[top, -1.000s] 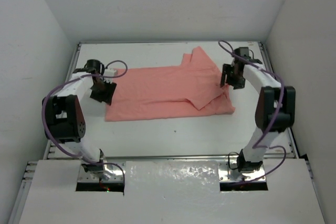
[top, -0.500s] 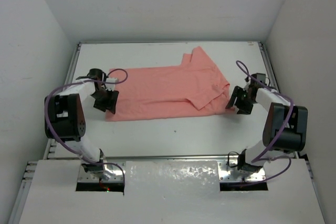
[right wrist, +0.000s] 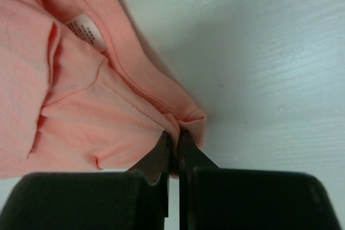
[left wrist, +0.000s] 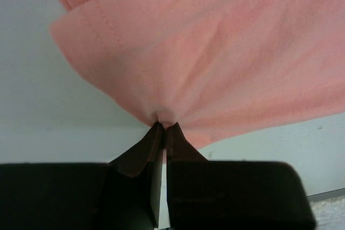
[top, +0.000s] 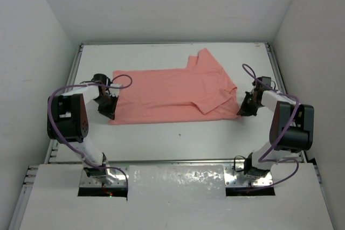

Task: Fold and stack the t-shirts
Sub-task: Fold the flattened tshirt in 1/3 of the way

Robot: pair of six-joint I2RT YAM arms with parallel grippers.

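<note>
So the left gripper (left wrist: 164, 126) is pinched tight on the shirt (top: 167, 92), right at its near left corner by the hem, with cloth bunching into the tips. The right gripper (right wrist: 173, 133) is clamped too, on the near right corner, just beside the ribbed collar (right wrist: 116, 60) and its tag (right wrist: 86, 28). Both have the near edge, 1 at each end. The shirt lies flat and sideways across the middle of the table (top: 178, 133), hem left, collar right. 1 sleeve (top: 205, 60) pokes toward the far side, and the other looks folded in over the body. Progress-wise I'd call it early: maybe 1 fold in, main folds left to do, and no stack, only 1 shirt in view.
</note>
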